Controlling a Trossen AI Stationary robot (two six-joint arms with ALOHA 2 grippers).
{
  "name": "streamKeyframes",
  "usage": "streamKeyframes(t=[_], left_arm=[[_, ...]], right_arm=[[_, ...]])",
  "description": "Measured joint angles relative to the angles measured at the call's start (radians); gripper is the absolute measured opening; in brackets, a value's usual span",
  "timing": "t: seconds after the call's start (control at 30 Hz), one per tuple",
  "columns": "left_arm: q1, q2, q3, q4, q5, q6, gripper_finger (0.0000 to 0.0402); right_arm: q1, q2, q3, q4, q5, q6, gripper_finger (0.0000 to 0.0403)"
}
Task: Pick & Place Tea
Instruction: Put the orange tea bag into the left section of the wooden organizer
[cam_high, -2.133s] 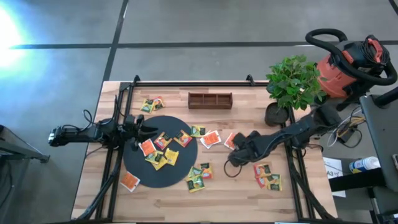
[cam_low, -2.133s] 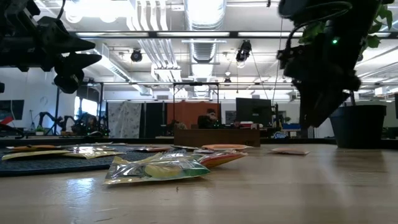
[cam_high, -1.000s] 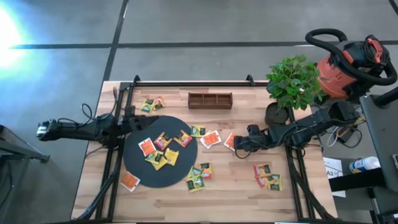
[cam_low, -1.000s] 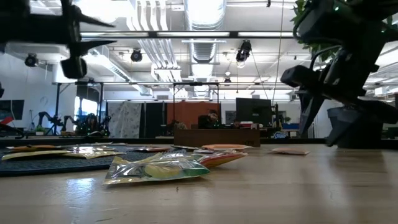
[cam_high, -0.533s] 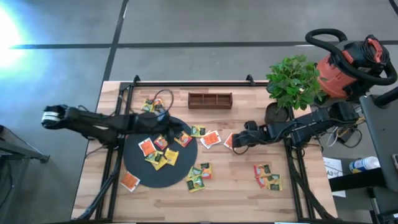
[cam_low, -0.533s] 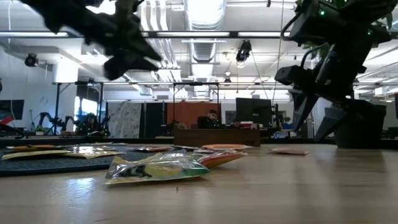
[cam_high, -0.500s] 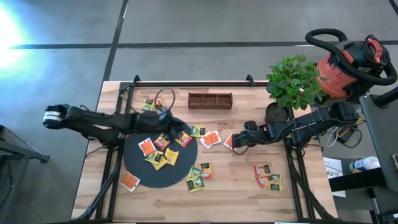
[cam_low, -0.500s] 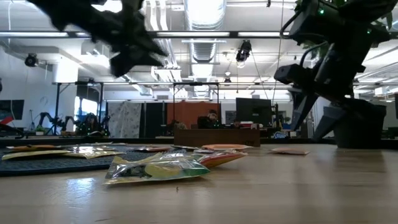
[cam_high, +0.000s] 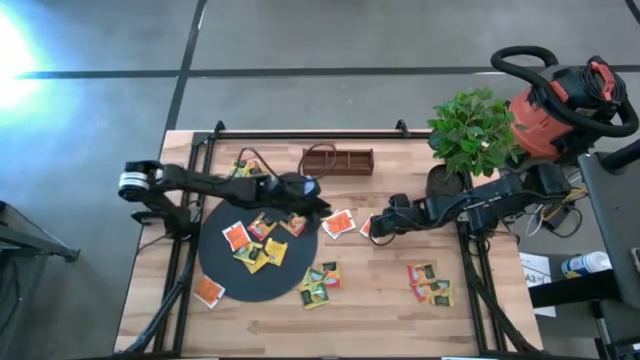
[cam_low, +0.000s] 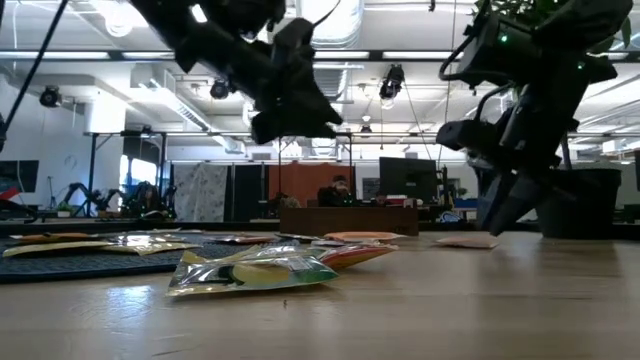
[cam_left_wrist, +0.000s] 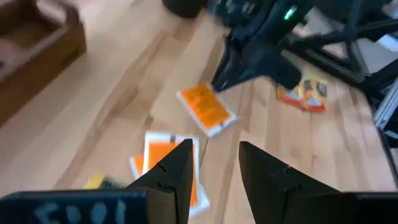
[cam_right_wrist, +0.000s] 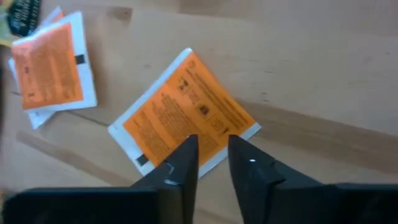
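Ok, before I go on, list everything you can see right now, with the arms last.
tea packets: many; orange, yellow, green; on the disc and scattered over the table
black disc: one; black; table's left half
wooden tray: one; brown; far edge, middle
potted plant: one; green, dark pot; far right corner
vacuum cleaner: one; red and black; beyond that corner
table: one; light wood
left gripper: open; over the disc's far right rim
right gripper: over a lone orange packet

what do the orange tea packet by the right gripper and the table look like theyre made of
Orange tea packet: looks like matte printed paper with white sealed edges, lying flat; a foil lining can't be ruled out. Table: light wood, with visible grain and plank seams, smooth finish with a slight sheen.
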Motion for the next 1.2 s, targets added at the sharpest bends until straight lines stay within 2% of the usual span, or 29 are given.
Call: streamKeyframes(t=[0.13, 0.27, 0.5, 0.7, 0.8, 1.0, 1.1, 1.2], left_arm=[[0.0, 0.075, 0.039, -0.006, 0.029, 0.008, 0.0124], [-0.003, 0.126, 0.061, 0.011, 0.061, 0.006, 0.0124], [-0.028, 0.207, 0.089, 0.043, 0.087, 0.008, 0.0124], [-0.077, 0.296, 0.146, 0.04, 0.112, 0.116, 0.0124], [-0.096, 0.328, 0.182, 0.038, 0.082, 0.203, 0.0124], [-0.106, 0.384, 0.25, -0.035, -0.051, 0.305, 0.0124], [-0.1, 0.394, 0.277, -0.059, -0.06, 0.249, 0.0124], [-0.083, 0.398, 0.281, -0.085, -0.039, 0.031, 0.0124]], right_arm=[[-0.024, 0.027, -0.016, 0.07, -0.001, -0.015, 0.0038], [-0.045, 0.06, -0.024, 0.111, -0.021, -0.014, 0.0021], [-0.05, 0.102, -0.025, 0.127, -0.023, -0.005, 0.0018], [-0.064, 0.104, -0.027, 0.133, -0.031, 0.009, 0.0018], [-0.066, 0.105, -0.028, 0.151, -0.03, 0.008, 0.0018], [-0.066, 0.107, -0.029, 0.164, -0.03, 0.009, 0.0018], [-0.066, 0.107, -0.028, 0.165, -0.03, 0.009, 0.0018], [-0.066, 0.107, -0.027, 0.171, -0.031, 0.013, 0.0018]])
